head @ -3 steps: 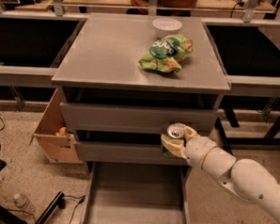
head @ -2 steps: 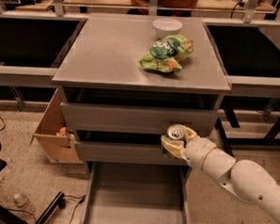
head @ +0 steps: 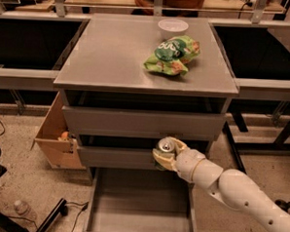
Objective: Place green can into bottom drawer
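The green can (head: 165,148) shows its silver top and sits upright between the fingers of my gripper (head: 168,153), which is shut on it. The gripper holds it in front of the middle drawer front, above the back right part of the bottom drawer (head: 141,205). The bottom drawer is pulled out, a wide shallow grey box with a bare floor. My white arm (head: 233,191) reaches in from the lower right.
A green-and-orange snack bag (head: 171,55) and a white bowl (head: 173,26) lie on the grey cabinet top (head: 109,52). A cardboard box (head: 56,133) stands left of the cabinet. A plastic bottle (head: 22,210) and a cable lie on the floor at lower left.
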Robot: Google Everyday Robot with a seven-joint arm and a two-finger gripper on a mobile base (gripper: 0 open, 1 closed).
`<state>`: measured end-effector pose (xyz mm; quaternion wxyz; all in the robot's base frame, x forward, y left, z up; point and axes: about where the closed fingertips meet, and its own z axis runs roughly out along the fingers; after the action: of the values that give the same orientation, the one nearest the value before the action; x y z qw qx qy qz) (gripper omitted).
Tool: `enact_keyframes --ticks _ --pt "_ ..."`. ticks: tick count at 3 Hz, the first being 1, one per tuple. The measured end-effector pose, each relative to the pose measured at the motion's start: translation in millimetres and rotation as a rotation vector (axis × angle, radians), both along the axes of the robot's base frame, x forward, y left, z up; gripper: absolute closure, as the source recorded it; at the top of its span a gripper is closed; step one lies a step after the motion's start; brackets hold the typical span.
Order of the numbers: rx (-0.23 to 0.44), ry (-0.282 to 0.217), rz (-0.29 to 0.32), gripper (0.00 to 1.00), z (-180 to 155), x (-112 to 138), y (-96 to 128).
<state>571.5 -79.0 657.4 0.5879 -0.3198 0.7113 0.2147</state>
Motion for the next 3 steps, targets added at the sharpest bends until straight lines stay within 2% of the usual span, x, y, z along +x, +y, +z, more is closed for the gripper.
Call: enact_keyframes --ticks 1,2,3 --pt "0.031 -0.010 -0.003 1.00 -90.0 16.9 26.4" --pt "0.039 -0.028 -0.008 1.00 -150.7 35.2 34.9" --pt "0.019 -0.014 -0.001 1.00 -200.7 53.0 31.2"
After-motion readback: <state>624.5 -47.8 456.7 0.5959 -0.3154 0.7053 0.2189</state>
